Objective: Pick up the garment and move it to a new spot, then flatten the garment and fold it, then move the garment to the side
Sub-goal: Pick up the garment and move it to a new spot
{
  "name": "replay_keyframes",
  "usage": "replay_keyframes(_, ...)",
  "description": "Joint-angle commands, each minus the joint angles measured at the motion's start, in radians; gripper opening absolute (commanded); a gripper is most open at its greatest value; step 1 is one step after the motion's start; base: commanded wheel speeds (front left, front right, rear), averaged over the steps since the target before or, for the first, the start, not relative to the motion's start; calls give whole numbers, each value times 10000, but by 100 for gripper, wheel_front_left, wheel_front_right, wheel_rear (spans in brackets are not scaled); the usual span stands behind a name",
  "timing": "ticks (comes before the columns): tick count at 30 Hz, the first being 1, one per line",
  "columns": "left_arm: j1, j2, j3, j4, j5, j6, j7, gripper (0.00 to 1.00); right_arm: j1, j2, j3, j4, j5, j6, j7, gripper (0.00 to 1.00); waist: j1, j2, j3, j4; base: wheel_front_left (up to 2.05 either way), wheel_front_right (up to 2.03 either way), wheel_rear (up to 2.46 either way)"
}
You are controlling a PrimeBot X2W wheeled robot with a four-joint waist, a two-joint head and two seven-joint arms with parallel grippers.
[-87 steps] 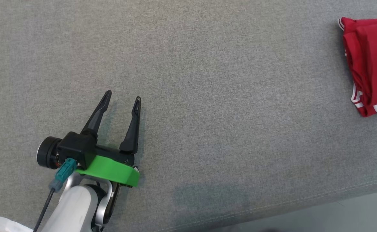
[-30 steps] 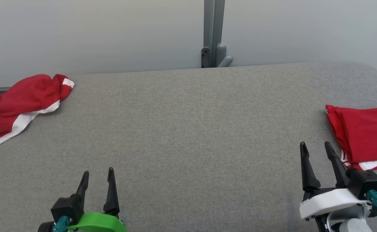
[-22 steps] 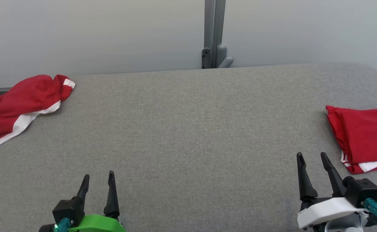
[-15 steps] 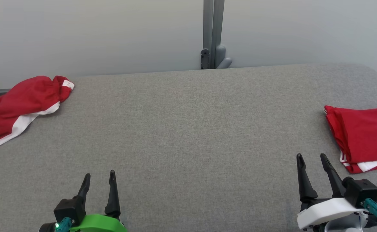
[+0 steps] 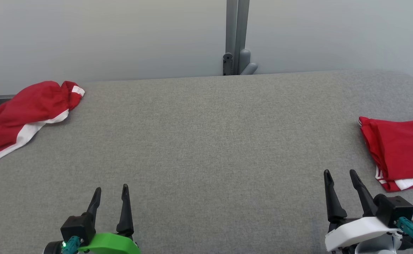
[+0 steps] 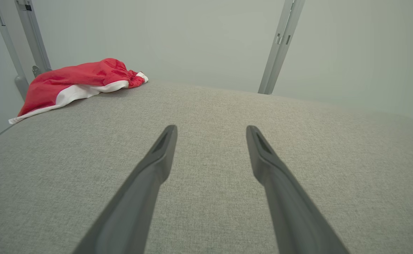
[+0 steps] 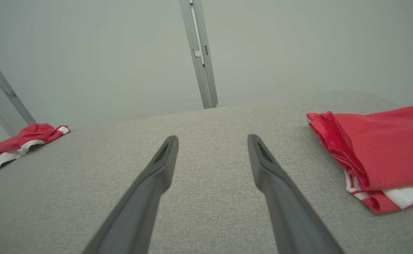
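Note:
A crumpled red and white garment (image 5: 26, 113) lies at the far left corner of the grey padded table (image 5: 206, 141); the left wrist view has this garment (image 6: 76, 83) at upper left, and the right wrist view has it (image 7: 19, 144) far left. A folded red garment (image 5: 400, 155) rests at the right edge, seen close up as the folded garment (image 7: 379, 151). My left gripper (image 5: 111, 190) hovers open and empty at the near left, its gripper (image 6: 210, 130) over bare cloth. My right gripper (image 5: 339, 174) is open and empty, just left of the folded garment, with the gripper (image 7: 211, 139) over bare table.
A grey metal post (image 5: 236, 35) stands against the pale wall behind the table's far edge. More grey posts (image 6: 23, 38) rise behind the crumpled garment. The table's wide middle lies between the two garments.
The head camera lifted from a close look at the table to the whole table with both grippers. Over the last second the right gripper drew back slightly toward me; both garments stayed put.

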Motion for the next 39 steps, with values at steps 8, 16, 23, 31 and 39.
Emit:
replay_keyframes(8,-304,-42,72,-140,250,-98,-24,100,173,-16,-106,-43,-45,-5,81,100,0,120,-36,820,0,0,0)
replay_keyframes(16,-257,106,331,-246,332,-46,-12,100,84,-14,16,-55,153,-5,-14,100,0,120,-112,3384,0,0,0)
replay_keyframes(23,85,215,812,-670,193,151,-12,100,-353,-8,395,-7,110,-5,58,100,0,120,146,4547,0,0,0)
replay_keyframes(31,680,2,1312,-1459,95,373,-12,100,-1180,-26,924,380,-47,-5,163,100,0,120,539,4778,0,0,0)
replay_keyframes(39,733,-89,1239,-1443,209,298,-12,100,-1117,-25,790,587,-66,-5,59,100,0,120,524,4762,0,0,0)
